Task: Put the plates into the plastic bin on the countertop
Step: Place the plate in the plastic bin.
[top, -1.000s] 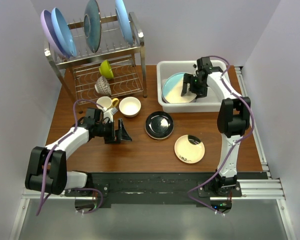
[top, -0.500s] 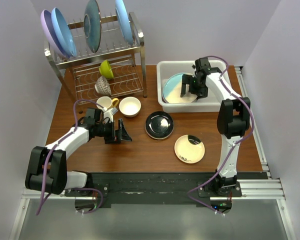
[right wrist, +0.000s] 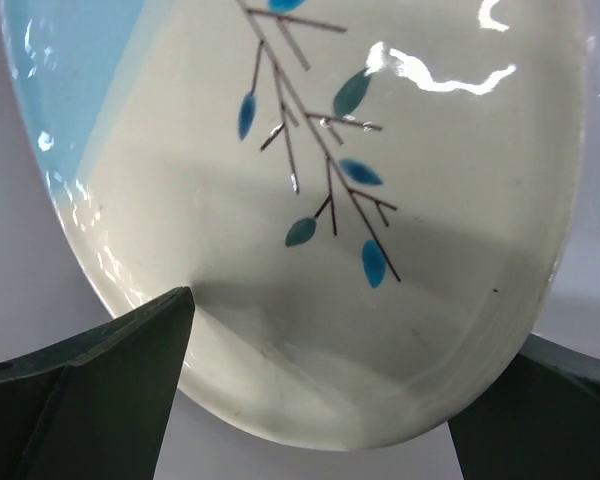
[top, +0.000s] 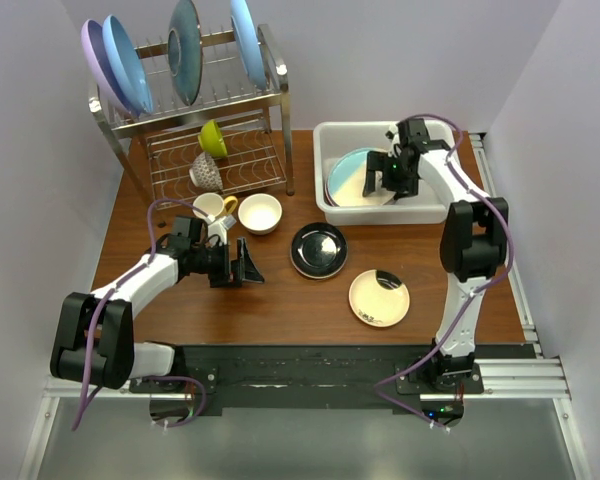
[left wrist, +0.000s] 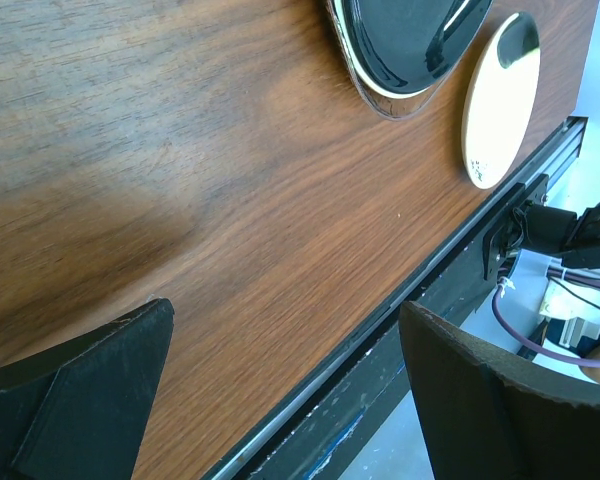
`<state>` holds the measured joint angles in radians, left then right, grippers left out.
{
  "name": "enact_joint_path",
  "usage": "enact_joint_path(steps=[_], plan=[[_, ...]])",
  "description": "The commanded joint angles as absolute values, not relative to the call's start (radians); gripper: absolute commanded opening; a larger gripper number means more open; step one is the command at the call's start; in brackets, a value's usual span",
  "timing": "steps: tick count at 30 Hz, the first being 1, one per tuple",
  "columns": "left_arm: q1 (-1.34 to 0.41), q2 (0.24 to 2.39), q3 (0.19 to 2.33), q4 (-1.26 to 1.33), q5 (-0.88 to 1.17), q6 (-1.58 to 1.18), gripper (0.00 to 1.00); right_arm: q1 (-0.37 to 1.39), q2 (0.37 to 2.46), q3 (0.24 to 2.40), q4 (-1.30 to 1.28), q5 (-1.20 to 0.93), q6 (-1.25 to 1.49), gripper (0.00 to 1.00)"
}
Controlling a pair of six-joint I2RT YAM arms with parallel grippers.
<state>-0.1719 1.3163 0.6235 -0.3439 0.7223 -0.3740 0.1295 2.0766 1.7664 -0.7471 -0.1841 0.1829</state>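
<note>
My left gripper (top: 248,267) gapes empty over the left side of the reddish-brown wooden countertop (top: 280,300). The glossy black round plate (top: 318,249) and small cream round plate (top: 379,297) lie mid-surface, unbinned. The teal-and-cream round plate (top: 352,182) rests in the white plastic bin (top: 390,214), back-right corner, my right gripper (top: 388,180) open above it.

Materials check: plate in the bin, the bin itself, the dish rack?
Teal-and-cream plate: looks like glazed ceramic; glossy, sharp highlights over a printed leaf sprig.
Bin: white plastic by its look; matte, thick rounded rim.
Dish rack: metal, probably steel; thin shiny silver wires and bars.
</note>
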Motion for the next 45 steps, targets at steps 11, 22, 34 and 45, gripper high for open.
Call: enact_joint_path(steps=[11, 22, 34, 45], plan=[[-0.183, 1.315, 0.612, -0.307, 0.753, -0.357, 1.0, 0.117, 1.979, 1.692, -0.647, -0.565, 0.241, 0.98], [-0.183, 1.315, 0.611, -0.299, 0.756, -0.36, 1.0, 0.11, 2.026, 1.945, -1.002, -0.411, 0.232, 0.98], [-0.184, 1.312, 0.607, -0.293, 0.764, -0.362, 1.0, 0.11, 1.913, 1.933, -0.948, -0.419, 0.255, 0.98], [-0.184, 1.275, 0.617, -0.296, 0.775, -0.364, 1.0, 0.114, 1.703, 1.761, -0.87, -0.452, 0.301, 0.98]])
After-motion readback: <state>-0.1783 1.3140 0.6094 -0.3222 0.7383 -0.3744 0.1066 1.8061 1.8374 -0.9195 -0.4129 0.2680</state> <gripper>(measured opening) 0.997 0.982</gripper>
